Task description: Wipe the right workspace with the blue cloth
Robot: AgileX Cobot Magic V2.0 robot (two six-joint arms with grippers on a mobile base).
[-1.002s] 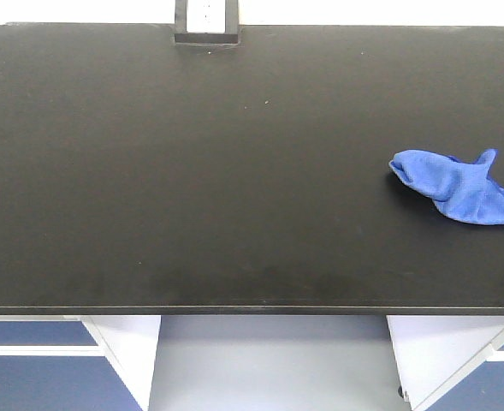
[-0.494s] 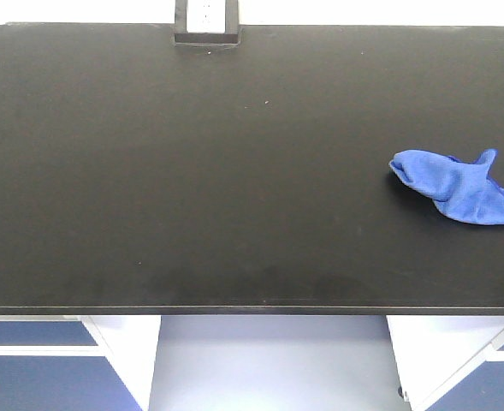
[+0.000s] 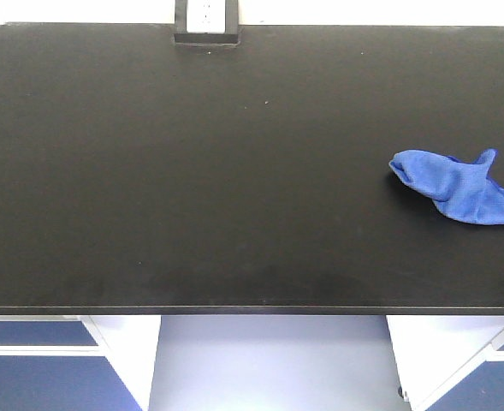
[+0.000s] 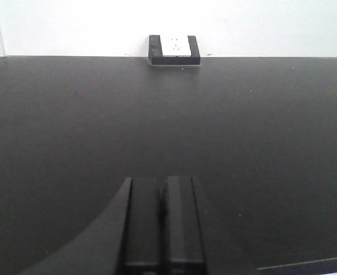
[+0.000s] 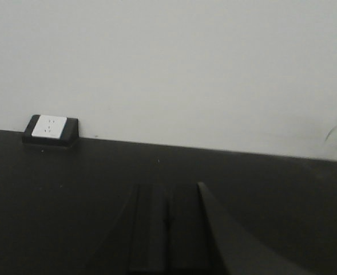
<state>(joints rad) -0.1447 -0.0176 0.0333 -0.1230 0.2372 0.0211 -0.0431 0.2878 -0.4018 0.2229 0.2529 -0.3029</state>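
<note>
Blue cloth (image 3: pixel 457 187) alone on right workspace (image 3: pixel 192 171), apart from both closed, empty pincers (image 4: pixel 162 197) (image 5: pixel 168 206).

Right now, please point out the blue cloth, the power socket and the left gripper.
blue cloth (image 3: pixel 457 187): front view, middle of the crumpled fabric.
power socket (image 3: pixel 206 17): front view, its white face.
left gripper (image 4: pixel 162 201): left wrist view, seam between the closed fingers.

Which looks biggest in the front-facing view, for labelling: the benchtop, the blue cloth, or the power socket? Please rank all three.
1. The benchtop, spanning the whole picture width.
2. The blue cloth, crumpled near the right edge.
3. The power socket, cut off by the top edge, so its full size is unsure.
</note>
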